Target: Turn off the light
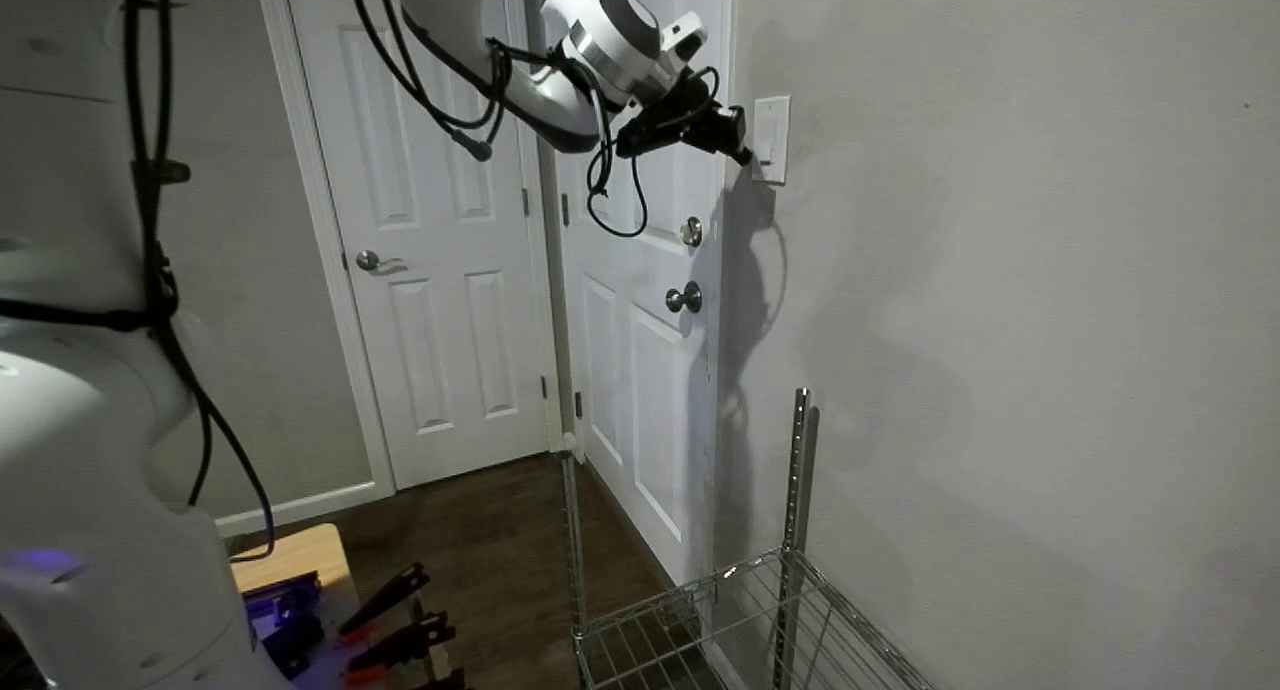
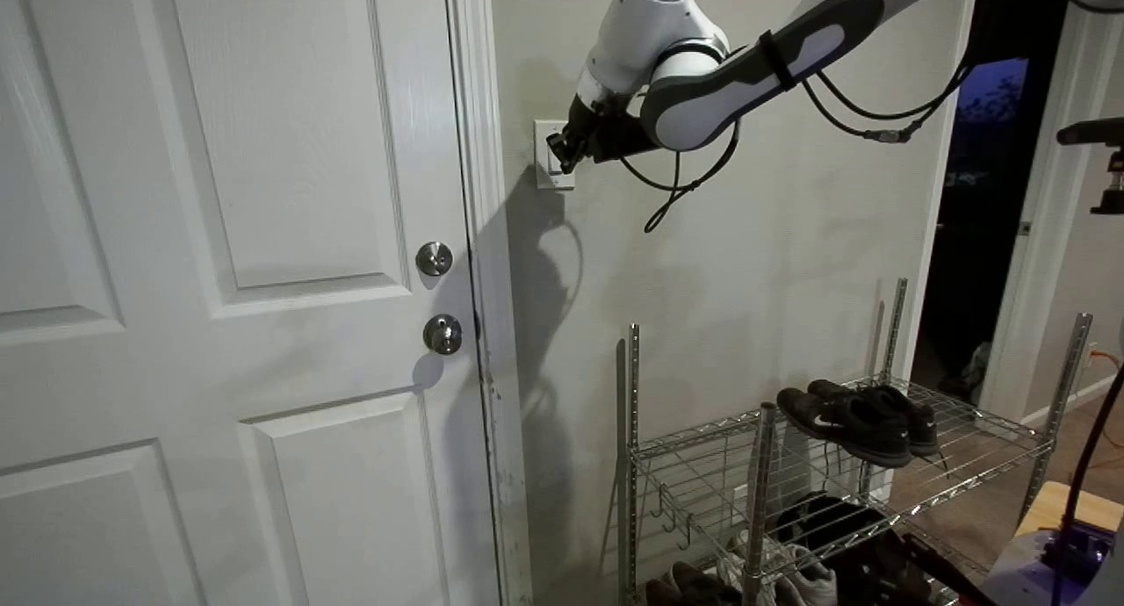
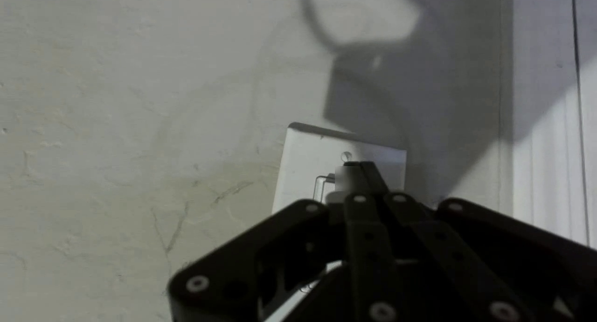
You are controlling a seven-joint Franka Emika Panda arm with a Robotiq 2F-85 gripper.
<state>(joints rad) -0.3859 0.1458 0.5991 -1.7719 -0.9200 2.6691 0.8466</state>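
Observation:
The light switch is a white upright wall plate (image 1: pixel 772 128) right of the white door. It shows in both exterior views (image 2: pixel 543 140), partly behind my gripper in one of them. In the wrist view the plate (image 3: pixel 303 156) appears tilted, with a screw and part of the switch frame visible; its lower part is hidden by my fingers. My black gripper (image 1: pixel 744 156) is shut and empty, its fingertips together. In the wrist view the fingertips (image 3: pixel 361 170) lie over the plate beside the switch frame. I cannot tell whether they touch it. No lamp is in view.
A metal deadbolt (image 2: pixel 434 259) and doorknob (image 2: pixel 443 335) are on the white door (image 2: pixel 299 149), below and beside the plate. A wire rack (image 2: pixel 694 443) with black shoes (image 2: pixel 847 422) stands against the wall below. A cable loop (image 1: pixel 615 225) hangs from the wrist.

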